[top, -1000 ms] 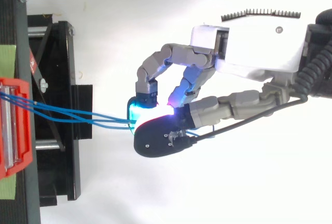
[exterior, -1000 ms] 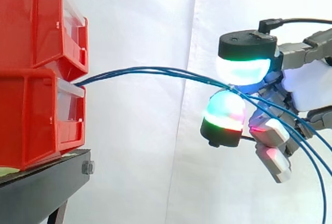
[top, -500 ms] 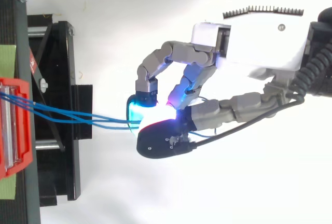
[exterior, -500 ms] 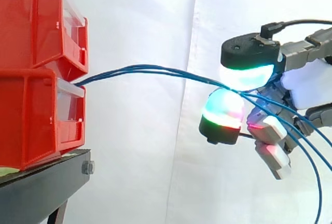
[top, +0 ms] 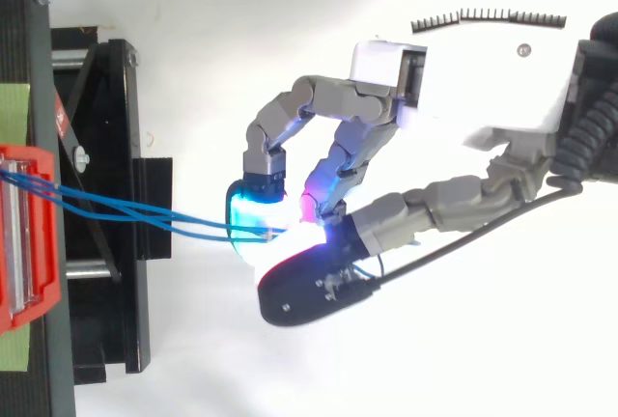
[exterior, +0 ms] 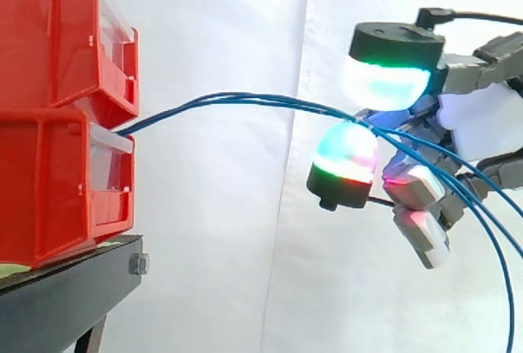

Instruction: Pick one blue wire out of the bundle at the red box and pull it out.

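- The hand (top: 463, 79) is partly open, with the blue wires (exterior: 245, 101) resting loosely on the lower of two glowing fingertips.
- In the side view the blue wires leave the front of the stacked red boxes (exterior: 57, 181) toward 3 o'clock, then droop past the hand toward 5 o'clock.
- The red boxes sit on a black stand (exterior: 65, 296).

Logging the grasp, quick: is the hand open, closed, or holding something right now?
Hand: partly open, the blue wires resting loosely on it.
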You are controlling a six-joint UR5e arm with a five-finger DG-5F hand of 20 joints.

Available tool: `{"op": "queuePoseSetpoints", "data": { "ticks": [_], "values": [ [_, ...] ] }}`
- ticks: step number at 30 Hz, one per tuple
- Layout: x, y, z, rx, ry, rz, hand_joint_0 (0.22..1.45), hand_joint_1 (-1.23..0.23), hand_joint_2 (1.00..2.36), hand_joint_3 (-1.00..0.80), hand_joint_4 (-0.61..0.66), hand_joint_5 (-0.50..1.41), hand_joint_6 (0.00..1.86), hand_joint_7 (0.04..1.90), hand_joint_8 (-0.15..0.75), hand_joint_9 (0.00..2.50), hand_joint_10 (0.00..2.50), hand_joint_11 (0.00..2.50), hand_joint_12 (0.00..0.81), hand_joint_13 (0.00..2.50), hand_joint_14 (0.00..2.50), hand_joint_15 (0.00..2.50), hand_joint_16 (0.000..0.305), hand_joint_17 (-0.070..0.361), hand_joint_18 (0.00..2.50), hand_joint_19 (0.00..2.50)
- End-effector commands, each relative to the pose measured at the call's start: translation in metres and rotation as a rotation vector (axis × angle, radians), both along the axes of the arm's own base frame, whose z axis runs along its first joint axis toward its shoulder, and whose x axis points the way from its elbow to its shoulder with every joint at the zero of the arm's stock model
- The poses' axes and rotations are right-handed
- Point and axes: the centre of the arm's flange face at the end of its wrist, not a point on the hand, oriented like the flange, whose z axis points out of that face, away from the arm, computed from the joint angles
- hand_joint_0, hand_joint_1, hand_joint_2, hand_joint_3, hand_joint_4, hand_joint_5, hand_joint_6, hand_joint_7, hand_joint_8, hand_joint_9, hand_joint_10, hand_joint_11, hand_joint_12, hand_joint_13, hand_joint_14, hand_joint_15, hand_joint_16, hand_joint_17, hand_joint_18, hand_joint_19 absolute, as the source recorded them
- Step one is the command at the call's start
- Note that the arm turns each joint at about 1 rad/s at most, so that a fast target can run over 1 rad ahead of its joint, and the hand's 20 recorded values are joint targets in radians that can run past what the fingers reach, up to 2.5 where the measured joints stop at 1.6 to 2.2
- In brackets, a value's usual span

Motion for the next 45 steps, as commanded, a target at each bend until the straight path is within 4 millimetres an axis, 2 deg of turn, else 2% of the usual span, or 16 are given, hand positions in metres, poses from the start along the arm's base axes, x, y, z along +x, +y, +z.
{"op": "queuePoseSetpoints", "data": {
  "ticks": [1, 5, 9, 13, 14, 17, 18, 19, 24, 26, 28, 32, 35, 36, 42, 45],
  "values": [
    [0.0, -0.0004, 0.0001, 0.0, 0.0, 0.0, 0.59, -0.49, 1.0, -0.48, 0.12, -0.18, 0.91, 0.89, 0.358, 1.16, 0.02, 0.83, 0.375, 1.03, 0.02, 0.64, 0.037, 0.084, 0.87, 0.63],
    [0.0, -0.0004, 0.0001, 0.0, 0.0, 0.0, 0.6, -0.54, 1.01, -0.36, 0.1, -0.17, 0.92, 0.9, 0.364, 1.16, 0.02, 0.85, 0.377, 1.03, 0.02, 0.64, 0.037, 0.084, 0.86, 0.62],
    [0.0, -0.0004, 0.0001, 0.0, 0.0, 0.0, 0.6, -0.68, 1.02, -0.19, 0.11, -0.18, 0.93, 0.92, 0.368, 1.14, 0.02, 0.85, 0.381, 1.04, 0.02, 0.64, 0.038, 0.086, 0.87, 0.62],
    [0.0, -0.0004, 0.0001, 0.0, 0.0, 0.0, 0.64, -0.76, 1.02, -0.14, 0.04, -0.18, 0.94, 1.02, 0.374, 1.13, 0.02, 0.85, 0.377, 1.05, 0.02, 0.64, 0.037, 0.084, 0.9, 0.59],
    [0.0, -0.0004, 0.0001, -0.002, 0.001, 0.0, 0.64, -0.77, 1.02, -0.14, 0.03, -0.18, 0.94, 1.03, 0.37, 1.13, 0.02, 0.86, 0.377, 1.05, 0.02, 0.63, 0.037, 0.084, 0.9, 0.59],
    [0.0, -0.0004, 0.0001, 0.0, 0.0, 0.0, 0.67, -0.78, 1.02, -0.24, 0.04, -0.19, 0.96, 0.89, 0.365, 1.1, 0.02, 0.86, 0.378, 1.04, 0.02, 0.63, 0.038, 0.085, 0.9, 0.58],
    [0.0, -0.0004, 0.0001, 0.0, 0.0, 0.0, 0.67, -0.8, 1.01, -0.42, 0.09, -0.19, 0.95, 0.86, 0.358, 1.09, 0.02, 0.85, 0.373, 1.03, 0.02, 0.62, 0.038, 0.085, 0.9, 0.58],
    [0.0, -0.0004, 0.0001, 0.0, 0.0, 0.0, 0.68, -0.79, 1.0, -0.5, 0.1, -0.19, 0.95, 0.86, 0.361, 1.09, 0.02, 0.85, 0.372, 1.04, 0.02, 0.62, 0.038, 0.085, 0.91, 0.58],
    [0.0, -0.0004, 0.0001, 0.003, 0.0, -0.001, 0.65, -0.71, 1.0, -0.5, 0.12, -0.19, 0.95, 0.86, 0.357, 1.11, 0.02, 0.86, 0.367, 1.05, 0.02, 0.62, 0.037, 0.083, 0.93, 0.57],
    [0.0, -0.0004, 0.0001, 0.003, 0.0, -0.001, 0.62, -0.65, 1.0, -0.5, 0.12, -0.18, 0.95, 0.87, 0.356, 1.13, 0.01, 0.86, 0.363, 1.05, 0.02, 0.63, 0.036, 0.081, 0.93, 0.58],
    [0.0, -0.0004, 0.0001, 0.003, 0.0, -0.001, 0.59, -0.51, 1.0, -0.5, 0.11, -0.17, 0.94, 0.89, 0.363, 1.18, 0.02, 0.84, 0.365, 1.06, 0.02, 0.64, 0.035, 0.08, 0.92, 0.61],
    [0.0002, -0.0004, 0.0002, 0.003, -0.002, -0.001, 0.6, -0.43, 1.0, -0.5, 0.09, -0.17, 0.93, 0.93, 0.361, 1.2, 0.02, 0.85, 0.369, 1.06, 0.02, 0.65, 0.035, 0.078, 0.9, 0.63],
    [-0.0001, -0.0006, 0.0001, 0.005, -0.001, -0.003, 0.61, -0.58, 1.01, -0.41, 0.1, -0.16, 0.93, 0.97, 0.366, 1.2, 0.02, 0.84, 0.372, 1.06, 0.02, 0.65, 0.035, 0.079, 0.89, 0.62],
    [-0.0001, -0.0006, 0.0001, 0.005, -0.001, -0.003, 0.62, -0.69, 1.01, -0.32, 0.11, -0.17, 0.94, 0.97, 0.371, 1.19, 0.01, 0.86, 0.375, 1.06, 0.02, 0.64, 0.036, 0.081, 0.9, 0.62],
    [0.0002, -0.0002, 0.0002, 0.008, -0.002, -0.001, 0.67, -0.78, 1.02, -0.2, 0.01, -0.18, 0.97, 0.97, 0.378, 1.14, 0.02, 0.87, 0.374, 1.07, 0.02, 0.64, 0.037, 0.084, 0.93, 0.58],
    [0.0002, -0.0002, 0.0002, 0.008, -0.002, -0.001, 0.71, -0.81, 1.02, -0.19, -0.02, -0.19, 0.97, 1.09, 0.373, 1.12, 0.01, 0.86, 0.369, 1.07, 0.02, 0.65, 0.037, 0.083, 0.95, 0.57]
  ]
}}
